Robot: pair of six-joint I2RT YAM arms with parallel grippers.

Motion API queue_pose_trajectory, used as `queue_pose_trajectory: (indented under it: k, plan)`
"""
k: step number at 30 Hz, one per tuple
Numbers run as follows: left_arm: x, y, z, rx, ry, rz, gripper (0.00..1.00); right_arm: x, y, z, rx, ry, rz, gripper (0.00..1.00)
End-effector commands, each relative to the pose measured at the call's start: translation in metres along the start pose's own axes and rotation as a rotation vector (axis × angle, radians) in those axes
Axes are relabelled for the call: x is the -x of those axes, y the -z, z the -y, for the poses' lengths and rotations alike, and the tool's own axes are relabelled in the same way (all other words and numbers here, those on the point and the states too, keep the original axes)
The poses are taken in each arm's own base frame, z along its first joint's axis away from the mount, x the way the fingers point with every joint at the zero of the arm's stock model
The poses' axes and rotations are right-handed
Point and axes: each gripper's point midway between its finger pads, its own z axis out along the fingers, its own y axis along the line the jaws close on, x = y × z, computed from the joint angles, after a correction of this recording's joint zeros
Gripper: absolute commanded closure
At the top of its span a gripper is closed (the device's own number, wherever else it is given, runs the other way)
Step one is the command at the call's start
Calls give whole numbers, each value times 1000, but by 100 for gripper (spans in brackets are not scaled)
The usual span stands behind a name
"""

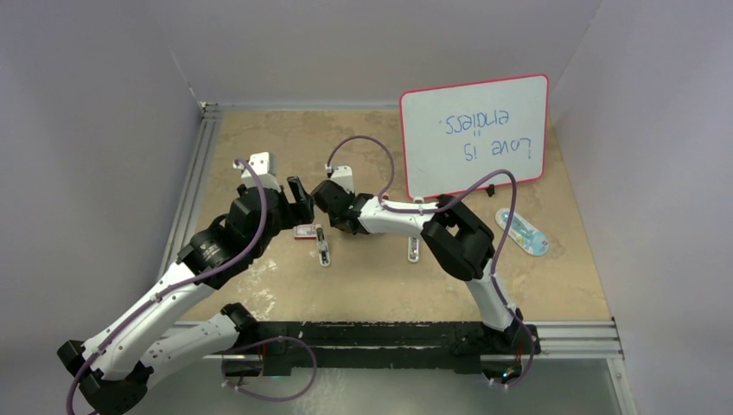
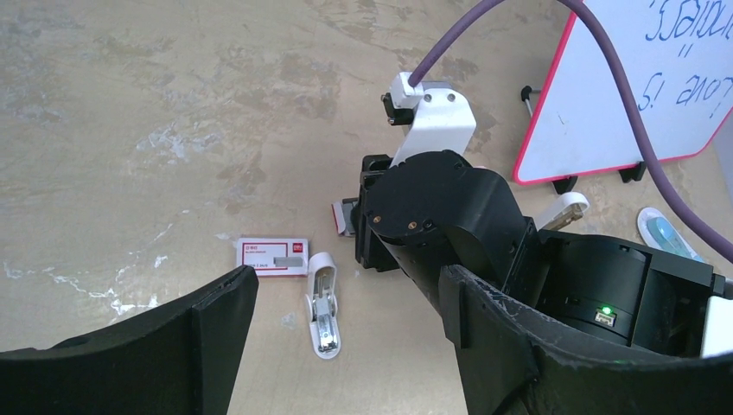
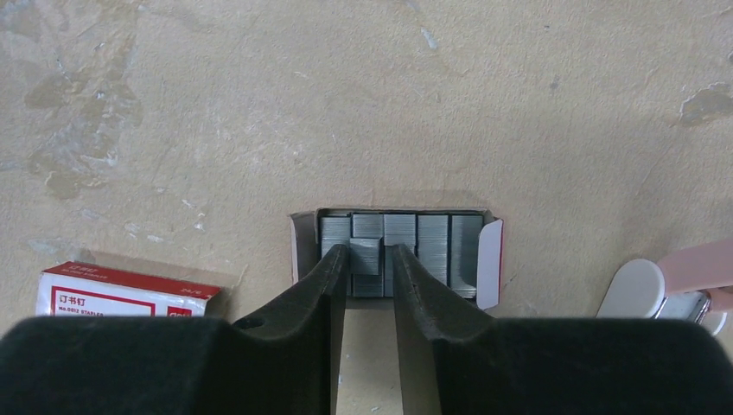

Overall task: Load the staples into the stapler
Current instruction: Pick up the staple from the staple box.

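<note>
Box sleeve (image 3: 121, 296) and stapler (image 3: 640, 290) either side of the tray (image 3: 302, 242) — bare table (image 3: 259, 104) beyond.

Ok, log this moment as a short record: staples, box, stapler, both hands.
staples: silvery-grey metal strips side by side in a small grey cardboard tray, flat on the beige table
box sleeve: red-and-white cardboard sleeve, lying apart from the tray
stapler: pink-and-white mini stapler, opened, lying across the tray from the sleeve
right hand: low over the tray, one finger either side of a single strip; grip unclear
left hand: open, holding nothing
background: pink-rimmed whiteboard, standing
</note>
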Motion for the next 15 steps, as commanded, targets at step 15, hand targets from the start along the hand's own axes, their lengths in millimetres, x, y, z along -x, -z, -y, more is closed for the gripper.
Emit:
queue_pose_trajectory:
  k: [15]
  plan:
    - [5, -1, 0, 3, 10, 27, 22, 35, 28, -9, 45, -69, 77, 80]
